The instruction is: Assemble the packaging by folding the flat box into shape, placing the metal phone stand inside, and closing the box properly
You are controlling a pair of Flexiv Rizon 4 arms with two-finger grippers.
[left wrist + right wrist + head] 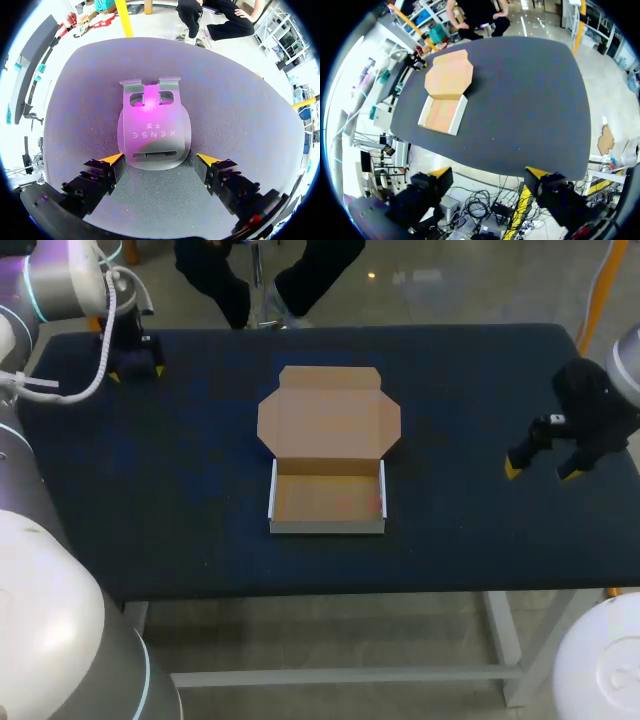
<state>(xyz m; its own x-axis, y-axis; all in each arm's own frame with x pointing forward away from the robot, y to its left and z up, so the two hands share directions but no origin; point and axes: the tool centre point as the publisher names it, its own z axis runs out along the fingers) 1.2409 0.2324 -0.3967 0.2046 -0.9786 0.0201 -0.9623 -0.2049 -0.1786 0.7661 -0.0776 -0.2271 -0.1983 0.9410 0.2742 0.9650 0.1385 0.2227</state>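
Note:
The cardboard box sits at the table's middle, folded into a shallow tray with white outer walls. Its lid lies flat and open behind it, and the tray looks empty. The metal phone stand lies flat on the table. Its near end is between the fingers of my left gripper, which is open, its yellow tips close beside the stand's edges. In the head view my left gripper is at the far left corner and hides the stand. My right gripper hangs open at the right and holds nothing. The right wrist view shows the box far ahead of the right gripper.
The dark table carries only the box and the stand. A wide stretch of cloth lies between the box and each gripper. The table's right edge is close to my right gripper.

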